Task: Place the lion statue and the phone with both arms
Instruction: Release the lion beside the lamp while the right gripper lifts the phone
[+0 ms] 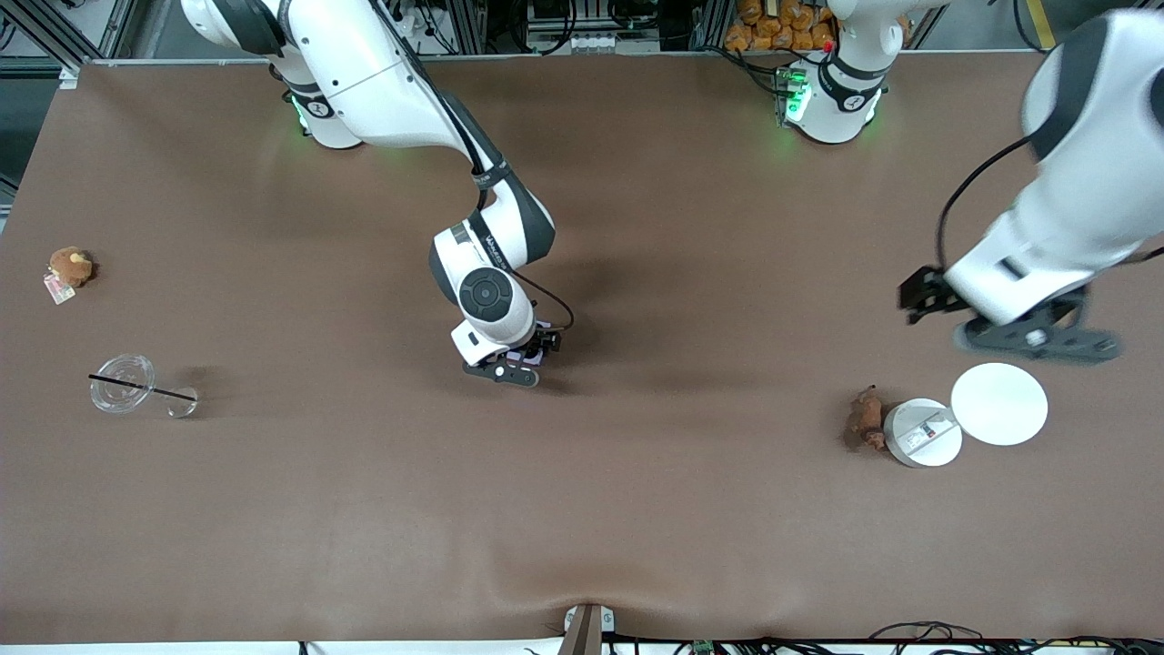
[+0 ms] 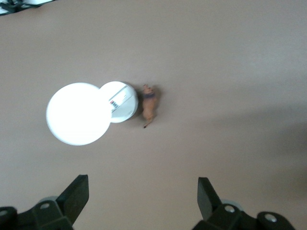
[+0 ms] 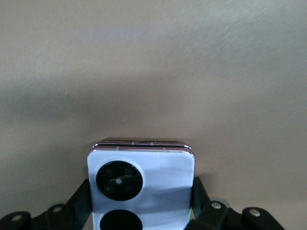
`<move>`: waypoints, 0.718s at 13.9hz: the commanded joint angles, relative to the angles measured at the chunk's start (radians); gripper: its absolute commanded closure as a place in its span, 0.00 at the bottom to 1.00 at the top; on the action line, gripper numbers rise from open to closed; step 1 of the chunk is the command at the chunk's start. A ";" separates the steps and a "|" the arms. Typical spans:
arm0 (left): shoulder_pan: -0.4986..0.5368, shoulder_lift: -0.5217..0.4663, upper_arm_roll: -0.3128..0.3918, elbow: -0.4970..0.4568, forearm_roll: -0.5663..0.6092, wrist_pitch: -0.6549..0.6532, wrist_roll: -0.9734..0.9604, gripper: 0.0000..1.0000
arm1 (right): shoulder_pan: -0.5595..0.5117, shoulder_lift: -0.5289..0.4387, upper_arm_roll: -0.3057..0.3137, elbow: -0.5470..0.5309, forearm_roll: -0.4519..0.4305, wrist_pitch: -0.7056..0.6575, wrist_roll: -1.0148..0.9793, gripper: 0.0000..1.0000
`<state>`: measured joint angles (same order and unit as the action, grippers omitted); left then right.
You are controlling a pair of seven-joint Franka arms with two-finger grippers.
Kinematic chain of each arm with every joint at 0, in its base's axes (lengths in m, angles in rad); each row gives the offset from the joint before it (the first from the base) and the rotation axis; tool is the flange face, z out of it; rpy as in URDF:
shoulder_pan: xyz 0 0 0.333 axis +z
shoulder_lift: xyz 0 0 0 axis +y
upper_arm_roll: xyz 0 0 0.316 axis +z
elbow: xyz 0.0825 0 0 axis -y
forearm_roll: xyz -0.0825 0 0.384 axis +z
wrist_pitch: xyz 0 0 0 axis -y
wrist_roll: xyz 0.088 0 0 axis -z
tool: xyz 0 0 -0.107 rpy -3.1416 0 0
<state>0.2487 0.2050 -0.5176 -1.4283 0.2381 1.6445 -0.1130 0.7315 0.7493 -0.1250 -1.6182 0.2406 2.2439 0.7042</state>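
The lavender phone, with two black camera circles, is held between the fingers of my right gripper. In the front view the right gripper is low over the middle of the table, and its hand hides most of the phone. The small reddish-brown lion statue lies on the table toward the left arm's end, touching a white round container. My left gripper is up in the air, open and empty, over bare table beside the lion. The left wrist view shows the lion ahead of the open left gripper.
A white disc lies against the white container; both show in the left wrist view. A round brown plush toy with a tag and a clear cup with a black straw lie toward the right arm's end.
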 commanded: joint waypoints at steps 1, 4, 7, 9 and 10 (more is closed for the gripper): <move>0.017 -0.073 -0.005 -0.001 -0.022 -0.044 0.009 0.00 | -0.092 -0.050 0.001 0.030 0.012 -0.093 -0.029 1.00; 0.009 -0.131 0.045 -0.001 -0.109 -0.110 0.019 0.00 | -0.194 -0.087 -0.001 0.034 0.019 -0.101 -0.146 1.00; -0.182 -0.179 0.343 -0.009 -0.218 -0.205 0.081 0.00 | -0.265 -0.096 -0.002 0.084 0.009 -0.154 -0.210 1.00; -0.290 -0.199 0.494 -0.011 -0.243 -0.259 0.087 0.00 | -0.361 -0.100 -0.001 0.132 0.015 -0.245 -0.271 1.00; -0.289 -0.205 0.501 -0.012 -0.249 -0.267 0.087 0.00 | -0.401 -0.103 -0.001 0.144 0.016 -0.282 -0.308 1.00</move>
<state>0.0014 0.0300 -0.0680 -1.4212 0.0131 1.4045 -0.0305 0.4140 0.6608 -0.1437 -1.5058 0.2406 2.0350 0.4619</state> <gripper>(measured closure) 0.000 0.154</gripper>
